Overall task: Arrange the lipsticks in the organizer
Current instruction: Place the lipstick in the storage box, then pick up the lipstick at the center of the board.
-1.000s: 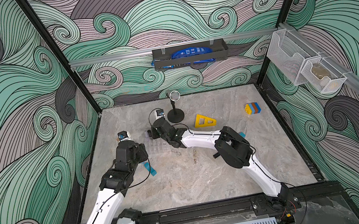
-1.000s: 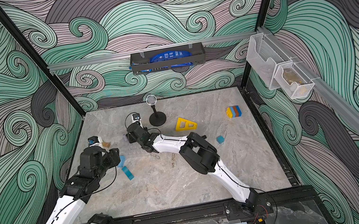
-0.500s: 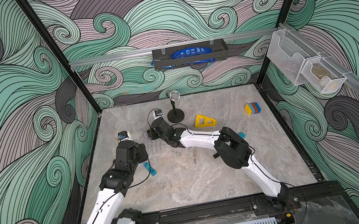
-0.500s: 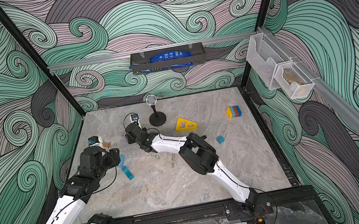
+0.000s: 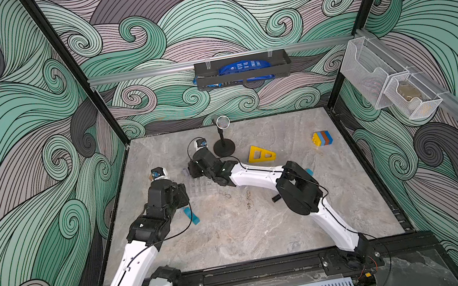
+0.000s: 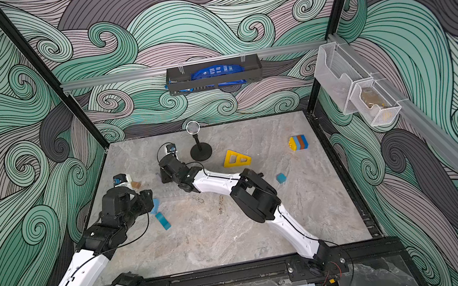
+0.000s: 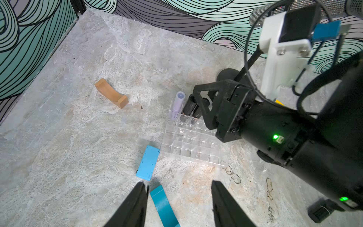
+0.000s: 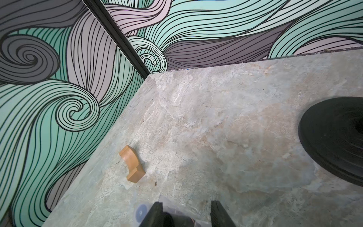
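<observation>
**Right claw** point(image 8: 186, 215): jaws apart astride the top of one lipstick point(image 8: 176, 220), with a gap showing beside it. Not gripping.

**Lipsticks** point(image 7: 189, 105): at least two stand upright in the organizer point(image 7: 193, 141), in the row directly beneath the right claw. A lilac tube point(image 7: 177, 103) stands in the corner cell beside them. A loose black tube point(image 5: 275, 198), probably another lipstick, lies well back from this claw, by its own arm's elbow.

**Step, as judged**: letting go at the end of a placement. The next move calls for a straight lift clear of the tube tops without tipping them, then a reach back for the loose tube.

**Left claw** point(image 7: 179, 206): jaws apart and empty, short of the organizer's near edge. A teal block point(image 7: 162, 206) lies under it and a light blue block point(image 7: 148, 162) just ahead.

**Surface**: marble-look table point(image 7: 78, 137). A wooden block point(image 7: 112, 93) lies beyond the right claw and a black stand base point(image 8: 334, 141) to its side.

**Room**: wave-patterned walls, with a black wall basket point(image 5: 242, 73) and mesh bins point(image 5: 385, 81).
</observation>
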Controlling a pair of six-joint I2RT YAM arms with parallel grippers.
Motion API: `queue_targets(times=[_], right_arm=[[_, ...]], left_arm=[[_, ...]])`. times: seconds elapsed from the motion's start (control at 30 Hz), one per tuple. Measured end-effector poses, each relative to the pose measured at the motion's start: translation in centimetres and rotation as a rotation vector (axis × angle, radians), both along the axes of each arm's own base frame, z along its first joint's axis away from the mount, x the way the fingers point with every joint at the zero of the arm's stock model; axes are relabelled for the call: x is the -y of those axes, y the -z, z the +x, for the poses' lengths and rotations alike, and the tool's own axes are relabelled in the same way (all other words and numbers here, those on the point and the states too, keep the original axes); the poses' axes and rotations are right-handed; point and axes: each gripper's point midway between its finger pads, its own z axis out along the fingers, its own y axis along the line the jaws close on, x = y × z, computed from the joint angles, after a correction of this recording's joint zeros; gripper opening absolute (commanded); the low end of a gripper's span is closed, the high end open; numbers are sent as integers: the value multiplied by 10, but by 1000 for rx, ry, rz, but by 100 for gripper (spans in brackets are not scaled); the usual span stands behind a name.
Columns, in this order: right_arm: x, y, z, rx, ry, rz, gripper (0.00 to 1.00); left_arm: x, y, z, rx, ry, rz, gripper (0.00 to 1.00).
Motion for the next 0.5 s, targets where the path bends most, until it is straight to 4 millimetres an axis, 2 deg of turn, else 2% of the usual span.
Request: queue_targets(times=[0.13,0.27,0.33,0.4,0.5], right_arm=[[25,-26,-11,-26,12,51,48],[62,-64,-27,-27,38,143,49],[81,-74,-38,-28,50,178,50],[96,-76,-51,-40,55,195,51],[122,-63,-77,-72,53,177,52]], left_arm=[[2,3,-2,-13,29,14,56],[9,2,-3,-16,70,10,56],[16,2,-4,-15,99,7,56],[26,2,-6,-12,136,9,57],[48,2,-9,-6,214,18,58]])
